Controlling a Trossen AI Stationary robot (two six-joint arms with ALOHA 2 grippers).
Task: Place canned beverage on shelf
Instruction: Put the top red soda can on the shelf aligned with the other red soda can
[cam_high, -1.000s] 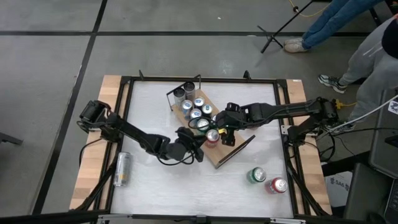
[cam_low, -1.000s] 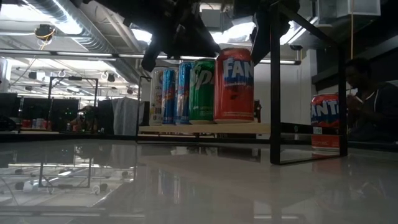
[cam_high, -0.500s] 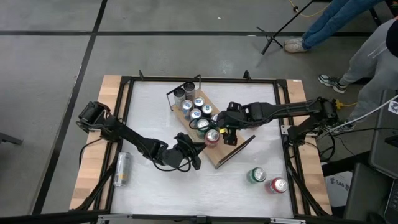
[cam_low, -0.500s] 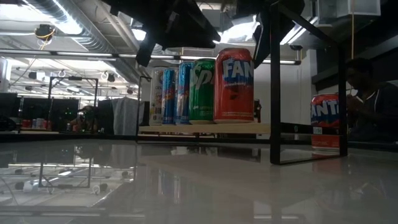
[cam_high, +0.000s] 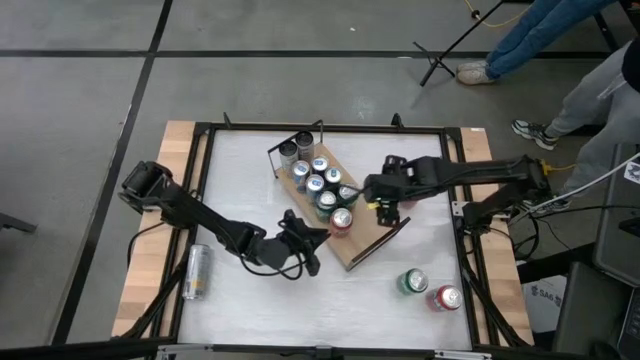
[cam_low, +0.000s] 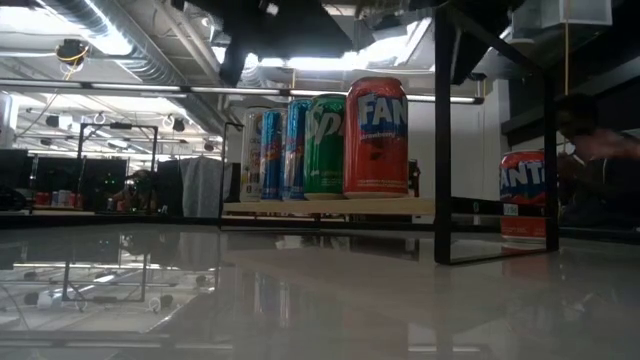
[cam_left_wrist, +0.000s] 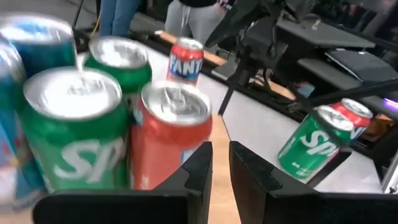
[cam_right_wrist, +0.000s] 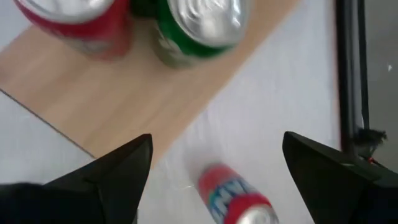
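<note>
The shelf (cam_high: 355, 243) is a light-brown board lying slantwise at the table's middle, with black rails at its ends. Several cans stand on their bases along it. Nearest its free end stands a red can (cam_high: 342, 220), also in the low view (cam_low: 377, 137) and the left wrist view (cam_left_wrist: 171, 140); a green can (cam_left_wrist: 74, 134) stands beside it. My left gripper (cam_high: 308, 240) is shut, just off the shelf's near-left side, a little apart from the red can. My right gripper (cam_high: 381, 200) hangs open above the shelf's right side, with nothing between its fingers (cam_right_wrist: 124, 171).
A silver can (cam_high: 196, 271) lies on the white table at the near left. A green can (cam_high: 414, 283) and a red can (cam_high: 445, 298) stand on the white table at the near right. People stand beyond the table's far right corner. The table's near middle part is bare.
My right gripper has risen and drawn back toward the table's right edge, away from the red can, staying open. My left gripper has slid a little toward the near left, away from the shelf, and has rolled. The red can stands still on the shelf.
</note>
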